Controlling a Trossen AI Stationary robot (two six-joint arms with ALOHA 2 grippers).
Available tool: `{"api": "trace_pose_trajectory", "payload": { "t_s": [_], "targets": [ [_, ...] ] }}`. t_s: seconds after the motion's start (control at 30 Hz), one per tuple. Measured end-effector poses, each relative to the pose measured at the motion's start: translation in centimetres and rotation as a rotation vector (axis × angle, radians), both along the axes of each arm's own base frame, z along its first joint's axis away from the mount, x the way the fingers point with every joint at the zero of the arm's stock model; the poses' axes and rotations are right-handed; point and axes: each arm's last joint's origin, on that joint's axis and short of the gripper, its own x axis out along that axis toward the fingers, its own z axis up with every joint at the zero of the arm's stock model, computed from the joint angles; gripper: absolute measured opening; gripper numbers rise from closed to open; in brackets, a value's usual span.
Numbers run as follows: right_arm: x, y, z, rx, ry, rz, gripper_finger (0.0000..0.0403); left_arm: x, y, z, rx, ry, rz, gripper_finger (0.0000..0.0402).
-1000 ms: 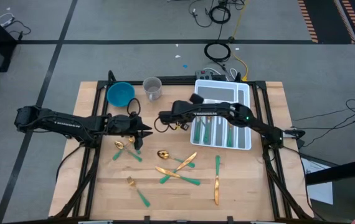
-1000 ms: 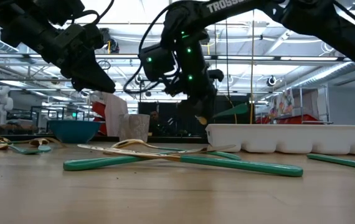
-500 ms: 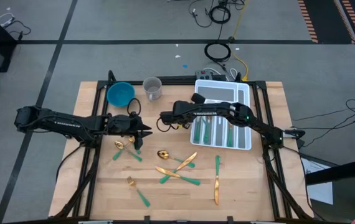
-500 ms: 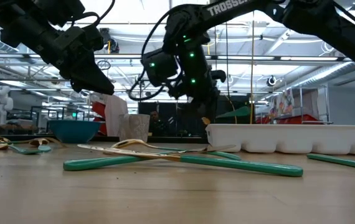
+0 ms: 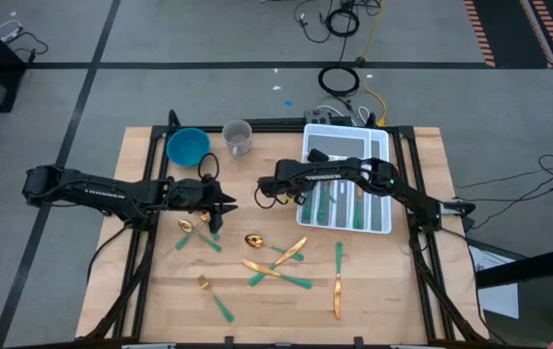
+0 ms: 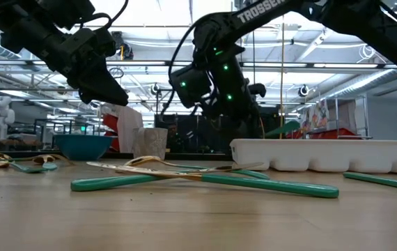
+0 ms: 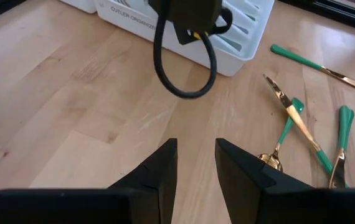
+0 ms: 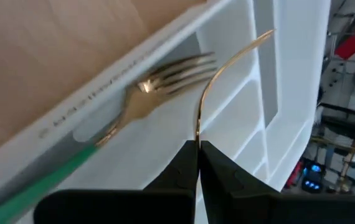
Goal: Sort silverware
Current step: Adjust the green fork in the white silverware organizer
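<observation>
We were mid-delivery here, by our read. The white plastic cutlery organizer tray (image 5: pixel 346 184) sat at the far right of the light wooden table (image 5: pixel 276 301), and our right gripper (image 5: pixel 298 188) hung at the tray's left edge. Its fingers were pinched tight on the slim gold part of a utensil, right above a gold-headed green-handled fork (image 8: pixel 146 99) lying in a tray compartment.

Next we'd need to line the piece up over the matching slot and let go. Which utensil it was, we couldn't tell.

The left gripper (image 5: pixel 220 206) waited over the table's left half, fingers a little apart and holding nothing. More gold and green silverware (image 5: pixel 276 267) lay scattered mid-table.

Readable text: "CUTLER ORGANIZE" on the tray wall (image 7: pixel 141 20), "TROSSE" on the right arm (image 6: pixel 261 8).
</observation>
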Motion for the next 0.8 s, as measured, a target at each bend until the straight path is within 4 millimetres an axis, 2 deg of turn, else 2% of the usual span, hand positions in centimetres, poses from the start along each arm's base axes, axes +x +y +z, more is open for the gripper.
{"api": "trace_pose_trajectory", "payload": {
  "t_s": [0.57, 0.67, 0.8],
  "targets": [
    [-0.19, 0.05, -0.15, 0.106, 0.039, 0.046, 0.0002, 0.01, 0.00, 0.02, 0.000, -0.002, 0.001, 0.0115],
    [-0.14, 0.24, -0.16, 0.109, 0.043, 0.059, 0.0016, 0.01, 0.00, 0.02, 0.001, -0.002, 0.001, 0.0115],
    [0.00, 0.83, -0.18, 0.120, 0.053, 0.092, 0.0056, 0.01, 0.00, 0.02, 0.001, -0.002, 0.001, 0.0115]
  ]
}}
